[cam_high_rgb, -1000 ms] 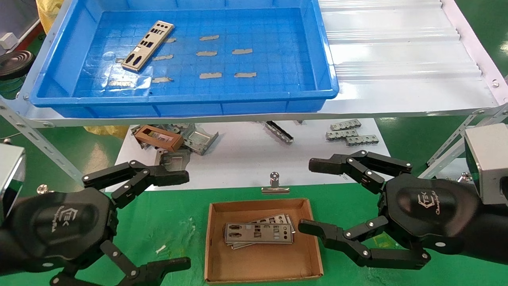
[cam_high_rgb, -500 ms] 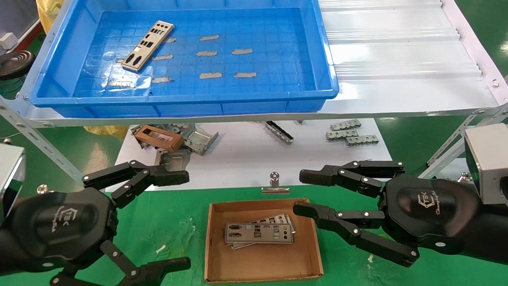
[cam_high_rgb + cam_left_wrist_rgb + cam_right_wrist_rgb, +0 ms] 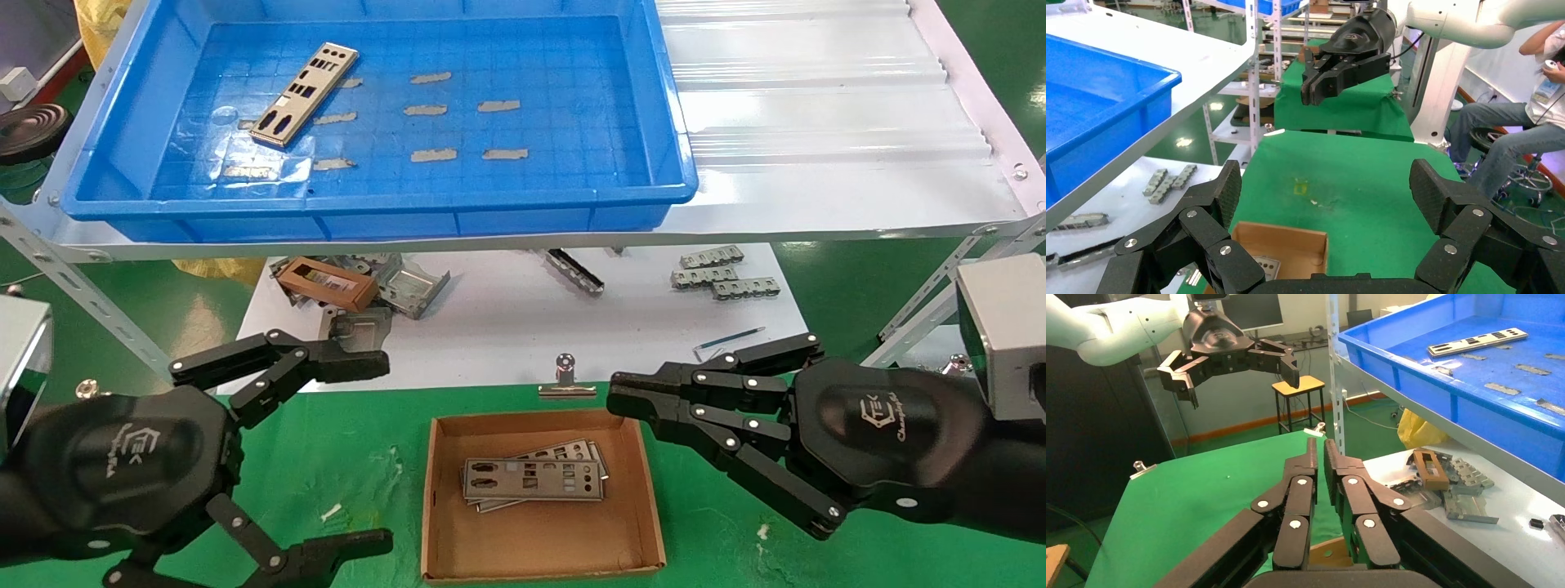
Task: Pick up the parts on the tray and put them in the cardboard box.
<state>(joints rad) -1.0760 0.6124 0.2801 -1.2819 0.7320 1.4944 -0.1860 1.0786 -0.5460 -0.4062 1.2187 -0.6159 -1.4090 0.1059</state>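
Parts: one metal plate [image 3: 304, 94] left in the blue tray [image 3: 670, 131], lying flat and slantwise near the tray's far left corner, among grey tape patches [image 3: 433, 154]; at least two more plates [image 3: 533, 478] already stacked flat in the cardboard box [image 3: 445, 523], near its middle. Task judged mostly done, with one plate still to fetch. Cardboard box stands on the green table [image 3: 359, 457], near its far edge, between the two arms. Right end effector [image 3: 621, 392]: fingers drawn together with hardly a gap, holding nothing, hovering just above the box's far right corner, well apart from the plate in the tray. Left end effector [image 3: 372, 449]: fingers spread wide, empty, hanging beside the box's left wall, nearer than the right one to the tray's left half but still well short of the plate. Other items: folded metal frames [image 3: 409, 286] and small brackets [image 3: 719, 273] on the white lower shelf [image 3: 507, 327] beneath the tray; a binder clip [image 3: 565, 380] at the table's far edge.
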